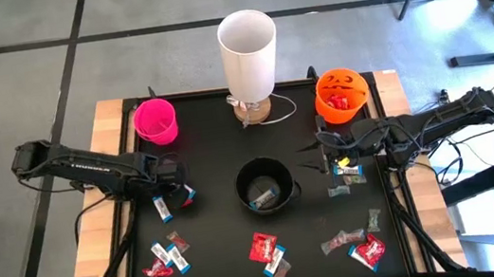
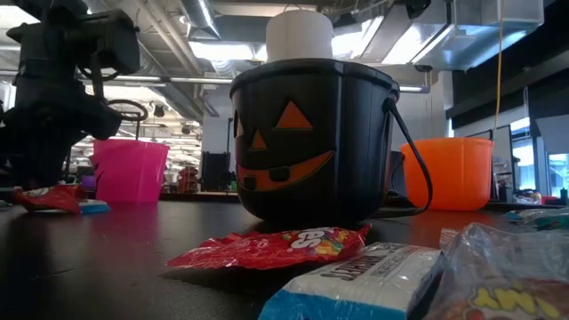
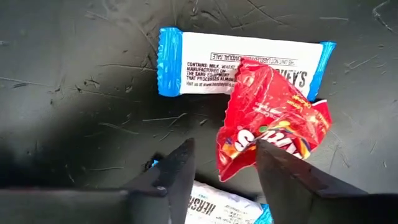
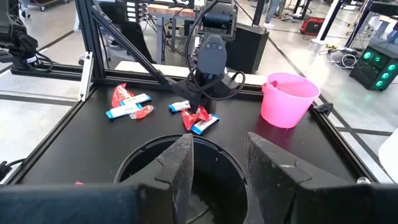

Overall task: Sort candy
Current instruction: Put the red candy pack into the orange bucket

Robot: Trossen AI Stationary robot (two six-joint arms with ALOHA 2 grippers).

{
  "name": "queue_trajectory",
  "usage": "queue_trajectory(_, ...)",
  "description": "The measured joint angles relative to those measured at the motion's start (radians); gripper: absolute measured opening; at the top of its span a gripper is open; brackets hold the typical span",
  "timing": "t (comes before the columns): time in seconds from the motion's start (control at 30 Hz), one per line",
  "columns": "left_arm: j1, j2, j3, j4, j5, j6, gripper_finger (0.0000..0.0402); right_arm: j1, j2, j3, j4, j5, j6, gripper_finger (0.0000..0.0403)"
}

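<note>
The left end effector (image 3: 217, 165) is down over a small cluster of candy on the left side of the black surface (image 1: 211, 153), near the pink cup (image 1: 156, 120). Its fingers stand partly apart, straddling the near edge of a red packet (image 3: 273, 124); 1 finger meets the packet's crumpled edge, the other is apart from it, and nothing is gripped yet. The packet lies on top of a blue-and-white bar (image 3: 239, 65), and a second bar (image 3: 217, 208) sits just beneath the fingers.

The step in hand looks like picking up the red packet. To do it well, the fingers should close on the raised, crumpled fold only, staying high enough not to catch either bar. A short, straight lift would show whether the bar underneath clings to the wrapper. A thin foil edge can slip, so a bite deeper into the fold would be safer than a pinch at the corner.

The right end effector (image 4: 214, 168) hangs to the right of the black bucket (image 1: 265, 186) with its fingers partly apart and nothing between them. More candy lies scattered along the front of the surface, with some already in the orange bucket (image 1: 341, 94).
</note>
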Motion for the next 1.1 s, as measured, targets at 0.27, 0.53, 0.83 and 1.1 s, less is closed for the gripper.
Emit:
queue_trajectory(0.27,0.000,0.000,0.000,0.011,0.026,-0.004,0.0065,0.000,0.000,0.000,0.000,0.000,-0.022,0.0143)
queue_trajectory(0.53,0.000,-0.038,0.036,0.013,0.023,-0.022,0.0003,0.000,0.000,0.000,0.000,0.000,-0.022,0.0143)
queue_trajectory(0.83,-0.028,-0.100,0.207,0.026,-0.135,0.036,0.0001,0.000,0.000,0.000,0.000,0.000,-0.022,0.0143)
queue_trajectory(1.1,-0.057,-0.100,0.338,0.295,-0.409,0.269,0.0000,0.000,0.047,0.000,0.086,0.000,-0.022,0.0143)
